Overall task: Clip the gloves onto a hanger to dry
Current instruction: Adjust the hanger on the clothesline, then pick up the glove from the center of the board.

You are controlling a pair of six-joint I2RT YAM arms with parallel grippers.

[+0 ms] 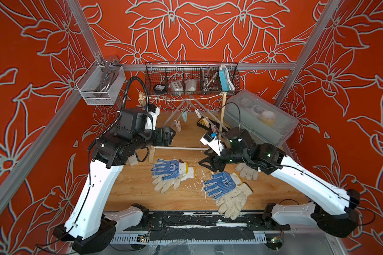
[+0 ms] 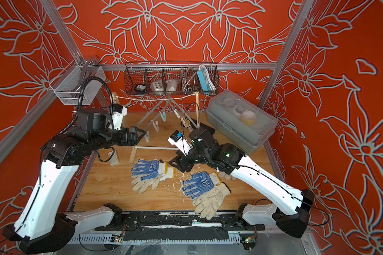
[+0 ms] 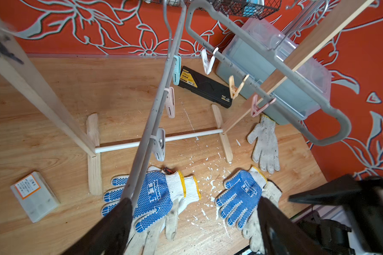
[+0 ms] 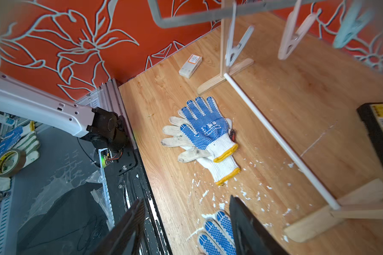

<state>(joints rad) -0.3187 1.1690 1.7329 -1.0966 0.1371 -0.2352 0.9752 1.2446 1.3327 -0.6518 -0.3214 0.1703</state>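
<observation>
Gloves [image 1: 167, 171] flat on table [image 1: 137, 187] — left gripper [image 3: 194, 199], right gripper [image 4: 187, 198] spread, empty.

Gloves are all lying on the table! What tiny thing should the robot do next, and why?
Probably lower the right tool onto the blue-dotted glove nearest it and pinch it. That tool and the left tool both look open and empty, every glove lies on the table, and the clips on the hanger hold nothing.
</observation>
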